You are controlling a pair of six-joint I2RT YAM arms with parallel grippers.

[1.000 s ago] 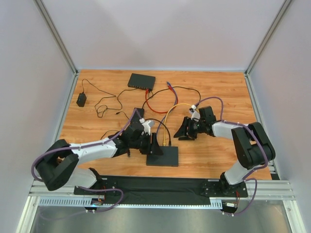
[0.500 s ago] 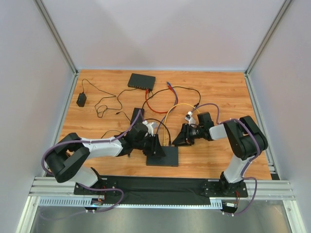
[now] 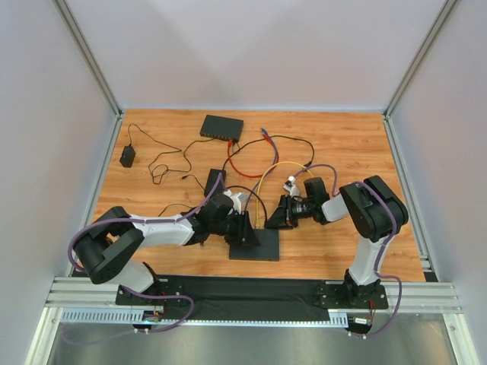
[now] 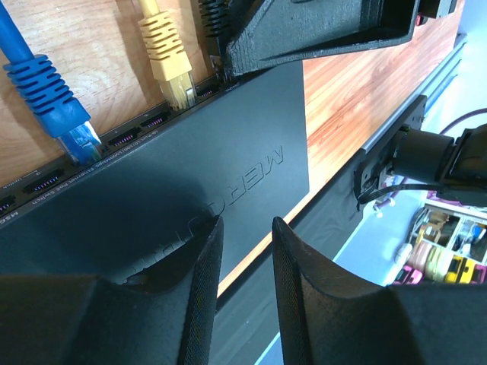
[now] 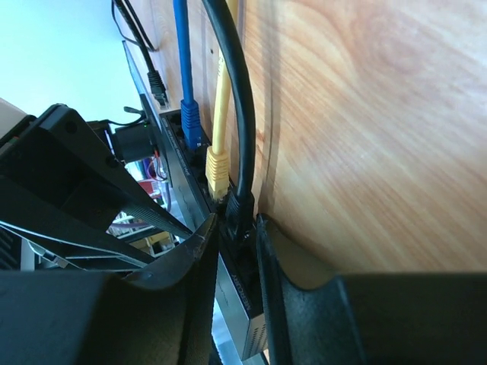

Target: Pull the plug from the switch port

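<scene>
Right gripper (image 5: 236, 222): fingers (image 5: 190, 255) apparently clamping black plug (image 5: 239, 205) at switch (image 4: 228, 152) on table (image 3: 342, 144). Left gripper (image 4: 245, 222): fingers (image 4: 190, 274) narrow, empty, above switch.

Front end of black plug (image 5: 240, 217) hidden between right fingers (image 5: 183, 289). Left wrist view: switch (image 4: 228, 167) cut off at left and bottom edges, port lettering too small to read; blue cable (image 4: 34, 72) cut at left edge; lower-right clutter (image 4: 437, 251) blurred.
</scene>
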